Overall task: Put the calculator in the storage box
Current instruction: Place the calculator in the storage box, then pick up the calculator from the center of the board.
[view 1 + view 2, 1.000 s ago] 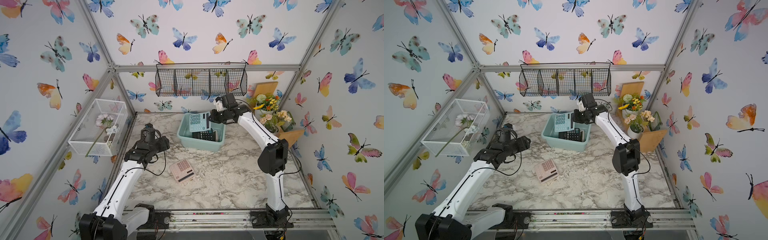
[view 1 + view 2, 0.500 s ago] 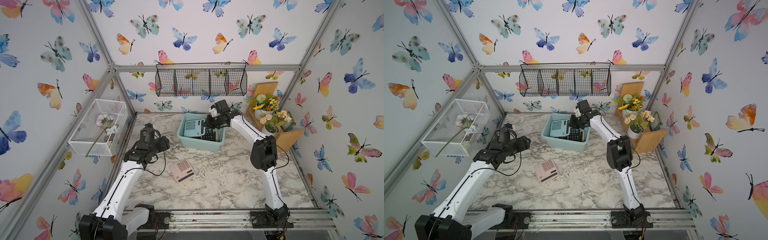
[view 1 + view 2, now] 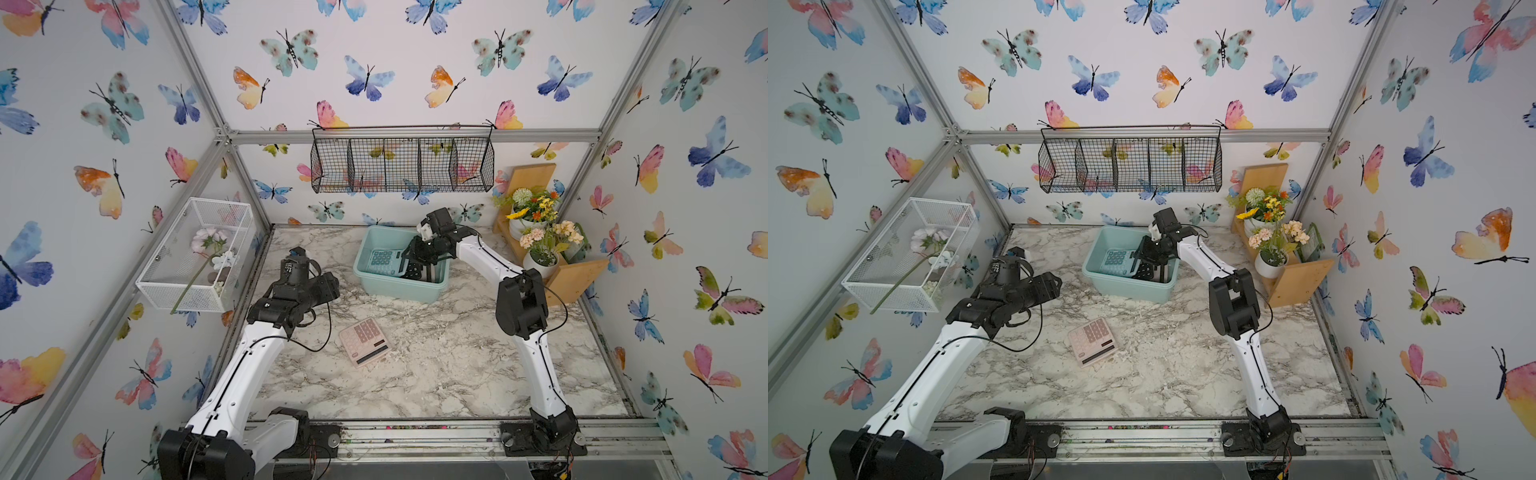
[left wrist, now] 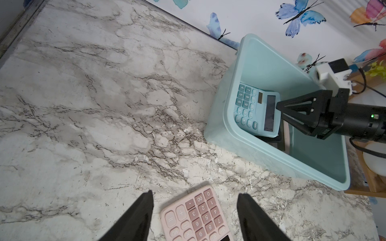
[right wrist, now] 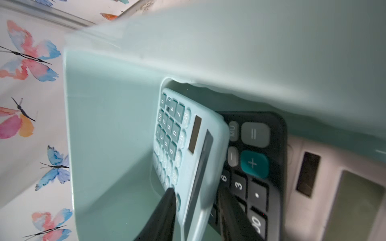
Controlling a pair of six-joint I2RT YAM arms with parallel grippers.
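The light teal storage box [image 3: 399, 291] [image 3: 1125, 291] [image 4: 271, 158] stands at the back of the marble table. A teal calculator [image 3: 384, 261] [image 3: 1116, 261] [image 4: 253, 110] [image 5: 188, 146] leans inside it, resting on a black calculator [image 5: 254, 167]. My right gripper [image 3: 409, 262] [image 3: 1140, 262] [image 5: 196, 191] reaches into the box, open, with its fingers either side of the teal calculator's display end. A pink calculator [image 3: 365, 340] [image 3: 1093, 340] [image 4: 196, 217] lies flat on the table. My left gripper [image 3: 322, 291] [image 4: 195, 195] hovers open behind and to the left of it, holding nothing.
A pale calculator [image 5: 334, 187] lies under the black one in the box. A black wire basket [image 3: 401, 170] hangs on the back wall. A white mesh basket [image 3: 195, 257] holds a flower at the left. Flower pots on a wooden shelf [image 3: 540, 245] stand at the right.
My right arm has lowered the teal calculator from above the box down into it, and its jaws have parted. My left arm has hardly moved.
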